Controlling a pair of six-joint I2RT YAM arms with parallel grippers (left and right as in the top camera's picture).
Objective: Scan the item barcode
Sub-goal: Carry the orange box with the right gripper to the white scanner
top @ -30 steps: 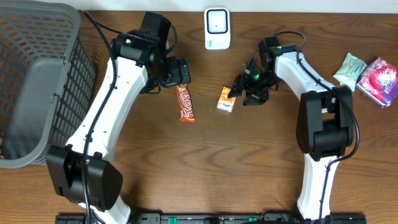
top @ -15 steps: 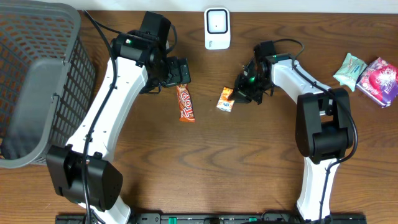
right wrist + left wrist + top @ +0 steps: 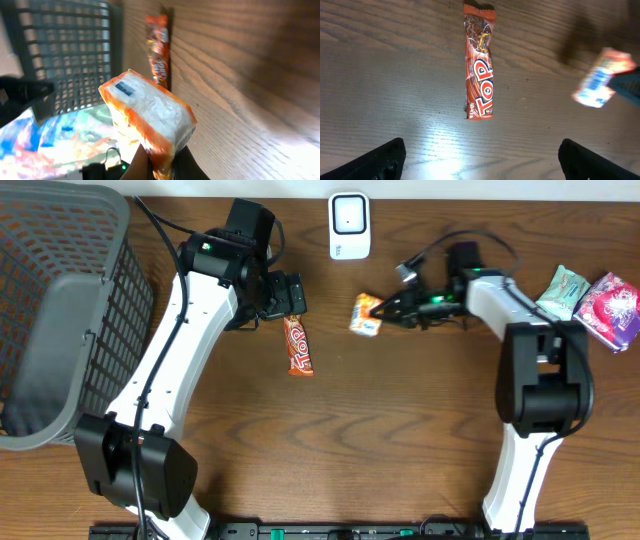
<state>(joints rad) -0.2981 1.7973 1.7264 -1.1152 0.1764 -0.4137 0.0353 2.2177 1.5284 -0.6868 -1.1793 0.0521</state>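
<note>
Orange-edged white packet [image 3: 366, 314], blue label patch, pinched by right fingers [image 3: 137, 167]; left fingers [image 3: 385, 159] spread wide

Brown wood-grain table [image 3: 400, 430], glare-lit, with a white strip [image 3: 500, 188] beyond.

Left arm [image 3: 170, 350] reaches out from its base at the front edge and leans in toward the middle. Its wrist is bent, so the left gripper [image 3: 285, 295] faces down at the tabletop, jaws spread wide, nothing between them. Right arm [image 3: 530, 390] runs straight back, then folds inward. The right gripper [image 3: 388, 307] points sideways, pinched tight on a small orange packet [image 3: 365, 314].
</note>
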